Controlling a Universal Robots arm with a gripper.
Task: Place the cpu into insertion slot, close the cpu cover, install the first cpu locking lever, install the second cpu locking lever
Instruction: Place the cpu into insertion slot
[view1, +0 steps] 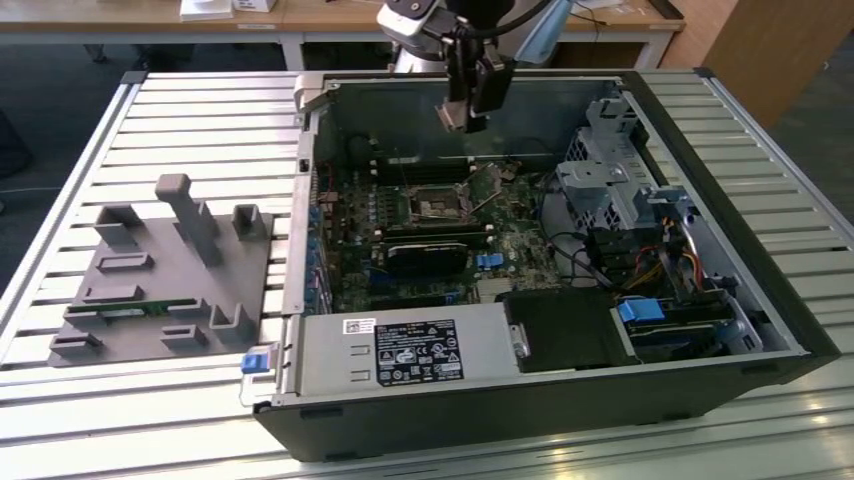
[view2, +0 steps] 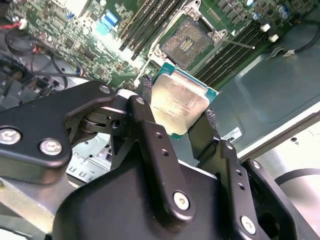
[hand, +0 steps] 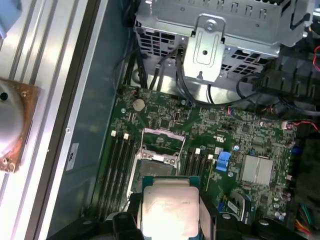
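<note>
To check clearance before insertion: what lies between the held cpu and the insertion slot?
Nothing: the second wrist view shows bare air between the cpu, clamped in the gripper, and the insertion slot.

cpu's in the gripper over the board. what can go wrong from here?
1. The gripper pinches the cpu by its edges only; it could slip.
2. The slot lies open; a skewed or offset landing might damage its contacts.
3. The cover seems to stand raised beside the slot and could catch the cpu.
</note>
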